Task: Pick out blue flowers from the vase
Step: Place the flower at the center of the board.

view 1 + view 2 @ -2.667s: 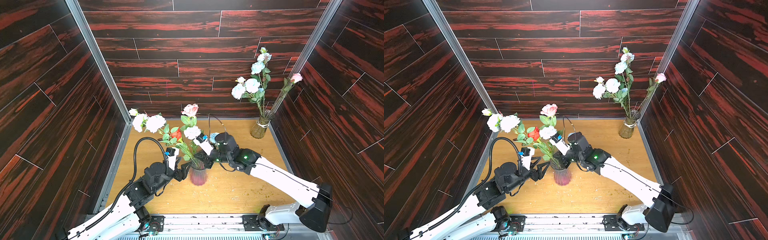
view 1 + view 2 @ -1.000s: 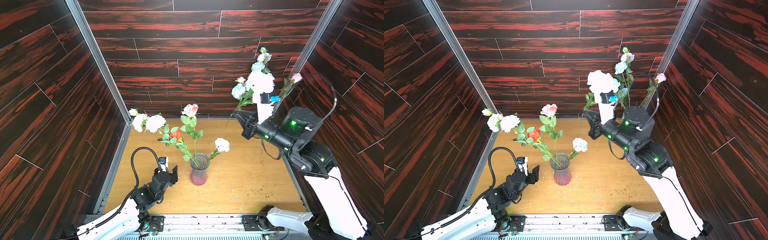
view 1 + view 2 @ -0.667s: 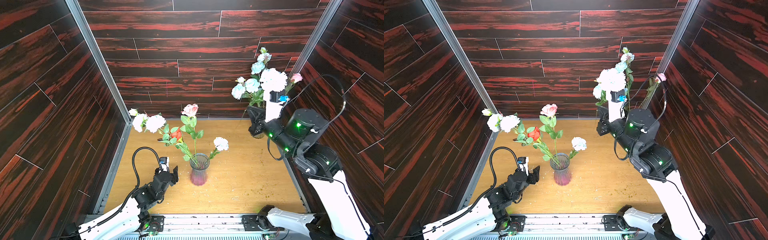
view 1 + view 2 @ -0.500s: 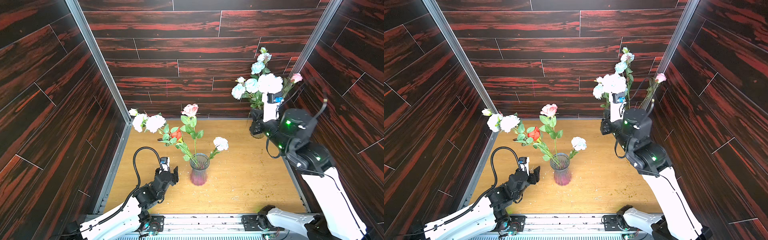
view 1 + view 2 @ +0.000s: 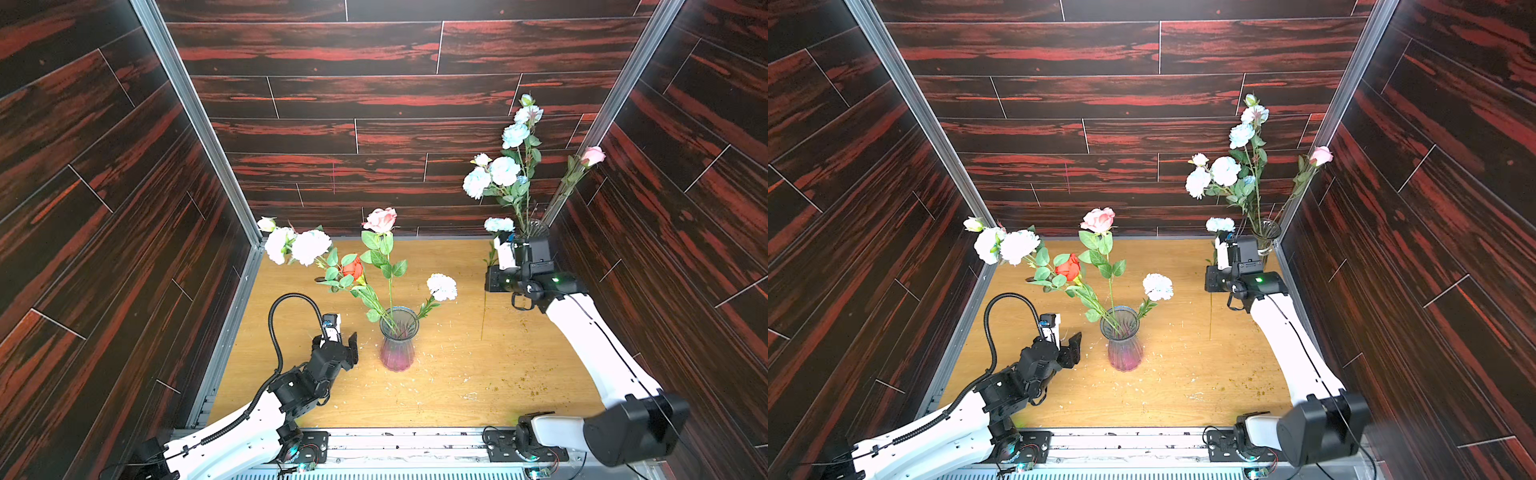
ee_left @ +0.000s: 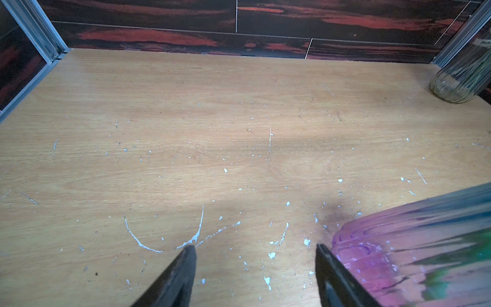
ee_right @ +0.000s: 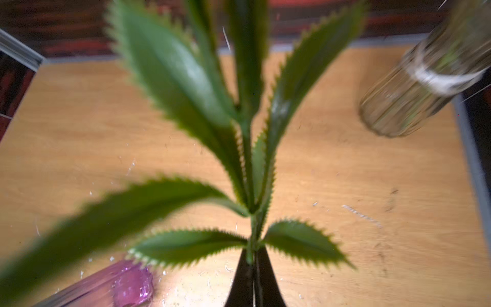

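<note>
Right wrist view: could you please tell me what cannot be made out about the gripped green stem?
- Bloom of the pale blue flower spray: beyond the right wrist view's edge; leaves blurred.
- Mouth of the clear ribbed glass vase: cut off by this view's edge.
- Grip of the shut right gripper: too small and dark in both top views.

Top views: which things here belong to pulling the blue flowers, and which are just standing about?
Job: purple vase; big blue spray and small blue spray in it; held spray in right gripper, jaws shut; clear vase with blue sprays.
Bystanders: pink rose; red rose; rosebud in clear vase; left gripper, open, empty.
</note>
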Available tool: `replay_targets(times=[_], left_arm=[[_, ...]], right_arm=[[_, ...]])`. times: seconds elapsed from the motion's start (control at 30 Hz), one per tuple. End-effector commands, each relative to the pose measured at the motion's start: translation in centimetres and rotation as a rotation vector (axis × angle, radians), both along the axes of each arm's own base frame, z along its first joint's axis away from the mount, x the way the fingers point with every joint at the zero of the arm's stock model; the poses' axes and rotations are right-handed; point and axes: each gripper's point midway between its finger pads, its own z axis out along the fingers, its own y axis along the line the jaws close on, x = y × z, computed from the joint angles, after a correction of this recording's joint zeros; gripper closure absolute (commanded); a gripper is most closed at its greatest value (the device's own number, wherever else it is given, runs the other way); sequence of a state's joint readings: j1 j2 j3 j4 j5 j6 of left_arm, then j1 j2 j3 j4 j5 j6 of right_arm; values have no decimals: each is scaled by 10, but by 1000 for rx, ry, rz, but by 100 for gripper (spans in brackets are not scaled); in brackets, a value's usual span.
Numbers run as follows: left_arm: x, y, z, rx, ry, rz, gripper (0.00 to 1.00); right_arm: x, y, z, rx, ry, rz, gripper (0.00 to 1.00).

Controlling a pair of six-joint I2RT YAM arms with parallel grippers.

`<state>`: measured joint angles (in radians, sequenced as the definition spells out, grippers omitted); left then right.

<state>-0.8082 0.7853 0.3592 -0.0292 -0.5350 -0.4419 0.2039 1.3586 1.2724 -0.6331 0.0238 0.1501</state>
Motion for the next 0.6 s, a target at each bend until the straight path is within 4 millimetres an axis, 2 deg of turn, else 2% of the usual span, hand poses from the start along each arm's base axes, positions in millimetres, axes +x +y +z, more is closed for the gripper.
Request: replay_targets(times=[0.0,0.27,0.57], left_arm=[[3,0,10,-15,-26,11,28],[3,-1,10,-14,-23,11,28],[4,-1,9,-13,-20,11,28]], right_arm=[[12,7,-19,71,33,20,100],[44,-10,-95,29,216,-29,100],[85,-29,-148,-74,312,-88,100]])
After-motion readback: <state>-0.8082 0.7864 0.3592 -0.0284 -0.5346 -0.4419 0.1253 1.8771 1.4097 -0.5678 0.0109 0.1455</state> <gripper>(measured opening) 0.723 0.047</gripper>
